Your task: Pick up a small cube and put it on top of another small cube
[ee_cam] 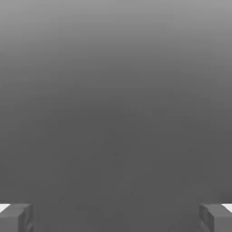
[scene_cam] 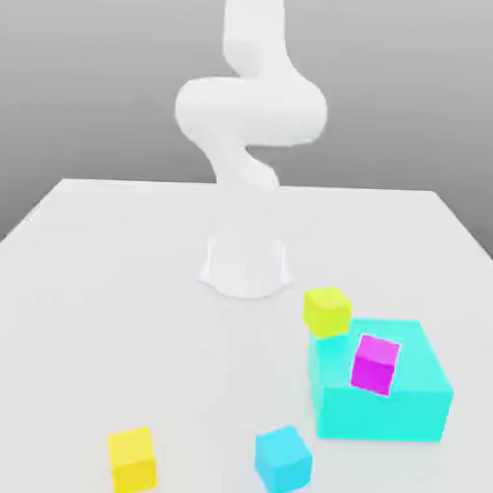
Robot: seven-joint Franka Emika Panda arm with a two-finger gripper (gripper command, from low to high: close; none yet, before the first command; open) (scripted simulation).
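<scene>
The small sky-blue cube (scene_cam: 283, 460) lies on the white table near its front edge. One yellow cube (scene_cam: 132, 461) lies to the exterior view's left of it, and another yellow cube (scene_cam: 326, 310) rests on the far corner of the turquoise block (scene_cam: 405, 401). A magenta cube (scene_cam: 374, 363) rests on top of that block. In the hand view my gripper (ee_cam: 116, 217) is open, its two grey fingertips (ee_cam: 16, 217) wide apart with plain grey background between them and nothing held.
The arm's white base (scene_cam: 245, 265) stands mid-table, with the arm bending upward out of the picture. The white table (scene_cam: 108, 316) has bare surface on the exterior view's left and behind the base.
</scene>
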